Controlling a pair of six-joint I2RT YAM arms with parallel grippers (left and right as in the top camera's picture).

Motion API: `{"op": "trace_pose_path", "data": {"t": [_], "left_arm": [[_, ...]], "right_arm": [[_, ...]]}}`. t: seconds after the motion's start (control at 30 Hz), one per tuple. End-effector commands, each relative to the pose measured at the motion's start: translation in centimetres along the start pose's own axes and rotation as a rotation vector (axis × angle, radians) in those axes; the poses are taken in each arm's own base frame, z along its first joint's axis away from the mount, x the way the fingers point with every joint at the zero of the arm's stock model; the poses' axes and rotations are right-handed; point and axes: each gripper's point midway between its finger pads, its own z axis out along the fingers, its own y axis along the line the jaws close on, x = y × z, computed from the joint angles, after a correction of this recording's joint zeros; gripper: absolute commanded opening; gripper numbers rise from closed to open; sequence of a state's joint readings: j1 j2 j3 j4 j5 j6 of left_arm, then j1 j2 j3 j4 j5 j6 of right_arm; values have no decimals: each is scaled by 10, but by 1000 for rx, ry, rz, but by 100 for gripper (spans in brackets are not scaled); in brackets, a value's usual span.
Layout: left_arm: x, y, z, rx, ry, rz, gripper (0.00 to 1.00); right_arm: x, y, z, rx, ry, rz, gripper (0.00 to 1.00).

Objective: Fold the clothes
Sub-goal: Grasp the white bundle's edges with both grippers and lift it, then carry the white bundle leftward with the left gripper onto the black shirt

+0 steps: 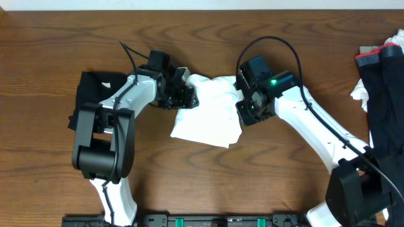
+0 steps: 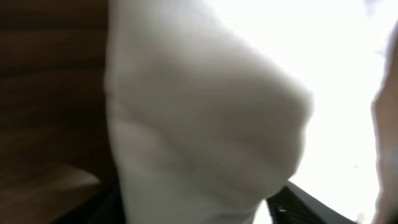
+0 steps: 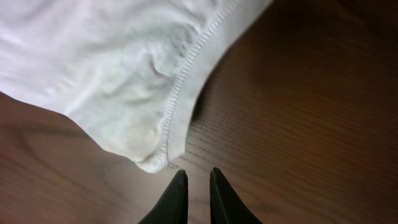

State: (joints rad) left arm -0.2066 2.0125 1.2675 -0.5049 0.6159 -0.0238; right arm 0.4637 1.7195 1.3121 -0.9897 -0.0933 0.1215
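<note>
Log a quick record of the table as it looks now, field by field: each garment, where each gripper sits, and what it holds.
table: brown wood
white garment: middle of the table, partly folded, rumpled
black garment: left side, under the left arm
clothes pile: right edge; black, white, a red band
left gripper: at the white garment's upper left edge; grip unclear, its camera shows only blurred white cloth
right gripper: at the white garment's right side; fingers nearly together, empty, just off the stitched hem
</note>
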Motion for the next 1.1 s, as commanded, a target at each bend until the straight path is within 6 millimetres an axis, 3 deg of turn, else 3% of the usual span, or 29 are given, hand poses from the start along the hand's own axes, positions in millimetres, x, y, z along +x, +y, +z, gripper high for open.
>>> {"op": "trace_pose_path", "data": {"t": [0.0,0.13,0.27,0.37,0.5,0.57,0.7,0.83,0.9,1.07], "left_arm": [[6,-19,7,141,25,5,66],[7,-20,8,143,28,5,48],[7,-22,9,145,30,19,15],[7,-31,9,185,32,28,7],[6,-36,3,220,27,30,6],[0,-38,-10,217,7,32,6],[-16,-48,-52,209,-59,85,6],[-28,-45,-100,152,-127,98,6],[-31,-34,-119,121,-151,88,7],[-25,17,-150,23,-166,12,6]], "right_arm": [[-4,-1,-6,-3,-24,28,12],[-6,-1,-6,-4,-30,35,12],[-6,-1,-6,-4,-33,35,12],[-6,-1,-6,-4,-30,36,13],[-6,-2,-6,-3,-29,36,13],[-5,-2,-6,-3,-28,37,13],[-5,-5,-6,-1,-27,45,13],[-6,-8,-7,0,-28,54,13],[-6,-8,-7,1,-28,55,13],[-5,-8,-7,1,-26,55,13]]}}
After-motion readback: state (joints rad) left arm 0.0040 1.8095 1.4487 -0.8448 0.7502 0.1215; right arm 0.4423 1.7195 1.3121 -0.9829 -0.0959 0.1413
